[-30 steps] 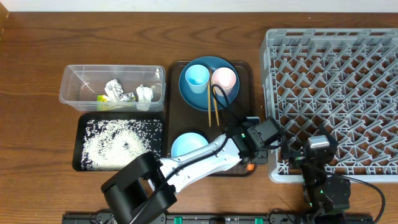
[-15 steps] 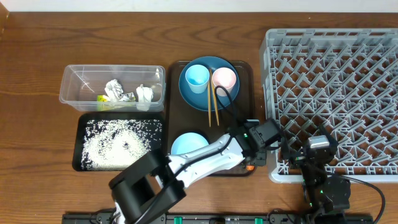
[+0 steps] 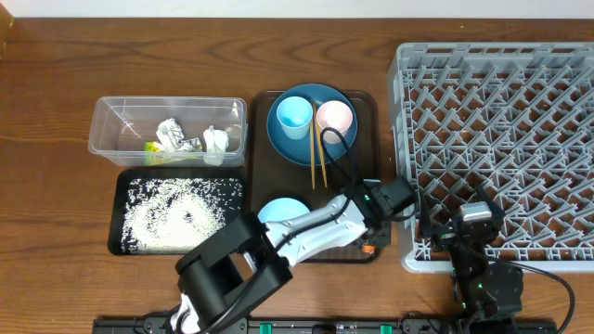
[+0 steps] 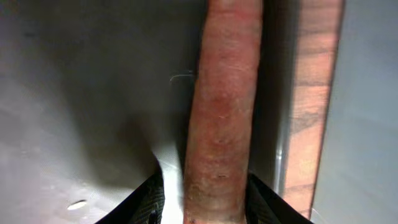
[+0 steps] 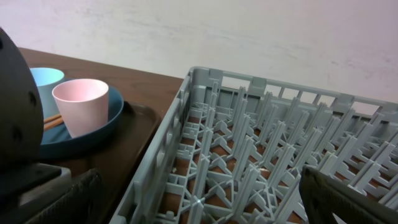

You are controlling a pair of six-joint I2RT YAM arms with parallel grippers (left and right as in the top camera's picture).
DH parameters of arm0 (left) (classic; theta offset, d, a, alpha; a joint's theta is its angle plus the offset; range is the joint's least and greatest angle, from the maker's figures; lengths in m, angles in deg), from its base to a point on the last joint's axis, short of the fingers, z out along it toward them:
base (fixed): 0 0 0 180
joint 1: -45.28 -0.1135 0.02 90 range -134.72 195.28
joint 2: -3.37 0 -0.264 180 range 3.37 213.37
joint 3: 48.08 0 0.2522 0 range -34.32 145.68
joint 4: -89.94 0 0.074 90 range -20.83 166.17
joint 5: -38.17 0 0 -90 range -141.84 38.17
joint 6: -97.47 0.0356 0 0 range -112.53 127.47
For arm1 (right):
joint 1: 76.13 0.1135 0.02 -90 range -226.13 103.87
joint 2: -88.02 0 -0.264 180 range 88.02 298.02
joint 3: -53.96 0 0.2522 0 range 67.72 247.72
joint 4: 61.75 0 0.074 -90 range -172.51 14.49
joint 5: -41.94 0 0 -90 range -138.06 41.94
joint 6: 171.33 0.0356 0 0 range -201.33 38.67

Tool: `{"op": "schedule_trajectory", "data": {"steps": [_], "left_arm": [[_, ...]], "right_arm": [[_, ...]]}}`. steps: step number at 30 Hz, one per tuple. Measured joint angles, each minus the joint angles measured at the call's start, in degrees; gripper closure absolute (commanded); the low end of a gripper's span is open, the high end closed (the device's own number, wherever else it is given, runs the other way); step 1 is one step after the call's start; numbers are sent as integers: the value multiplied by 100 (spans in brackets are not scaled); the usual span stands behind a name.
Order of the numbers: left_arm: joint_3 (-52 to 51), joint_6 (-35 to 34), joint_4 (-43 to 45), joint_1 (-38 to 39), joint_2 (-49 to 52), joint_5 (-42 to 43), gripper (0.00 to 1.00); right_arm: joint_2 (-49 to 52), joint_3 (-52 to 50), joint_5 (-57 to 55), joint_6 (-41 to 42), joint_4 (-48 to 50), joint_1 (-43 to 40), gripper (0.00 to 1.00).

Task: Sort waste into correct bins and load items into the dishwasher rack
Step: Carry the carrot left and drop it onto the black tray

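Observation:
The slim orange carrot [image 4: 224, 112] lies at the front right corner of the dark brown serving tray [image 3: 261, 176]; only a bit of it shows overhead [image 3: 370, 249]. My left gripper [image 3: 373, 237] is down over it, jaws straddling its near end [image 4: 202, 202]. The right finger touches it and a thin gap shows at the left finger. My right gripper [image 3: 473, 223] is open and empty above the front left corner of the grey dishwasher rack [image 3: 501, 130], also seen in the right wrist view [image 5: 202, 205].
The dark blue plate [image 3: 278, 139] holds a light blue cup [image 3: 294, 115], a pinkish cup [image 3: 335, 117] and chopsticks [image 3: 320, 162]. A pale bowl [image 3: 278, 213] sits beside my left arm. The clear tub [image 3: 111, 139] holds tissues [image 3: 172, 134]; the black tray [image 3: 119, 218] holds rice.
My left arm has swung a little to the right at its base and the gripper has settled slightly lower over the carrot. The right arm has not moved.

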Motion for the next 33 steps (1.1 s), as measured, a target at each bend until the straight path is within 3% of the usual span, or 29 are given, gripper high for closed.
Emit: {"op": "schedule_trajectory", "data": {"steps": [5,11,20,26,33], "left_arm": [[0,85,-103,-168,0,-2,76],[0,125,-125,-212,0,2,87],[-35,127,-164,-212,-256,50,88],[-66,129,-299,-374,-1519,129,88],[-63,173,-1147,-1587,-2903,127,88]], "right_arm": [[0,0,0,2,0,0,1],[0,0,0,0,0,0,1],[0,0,0,2,2,0,1],[0,0,0,0,0,0,1],[0,0,0,0,-2,0,1]]}}
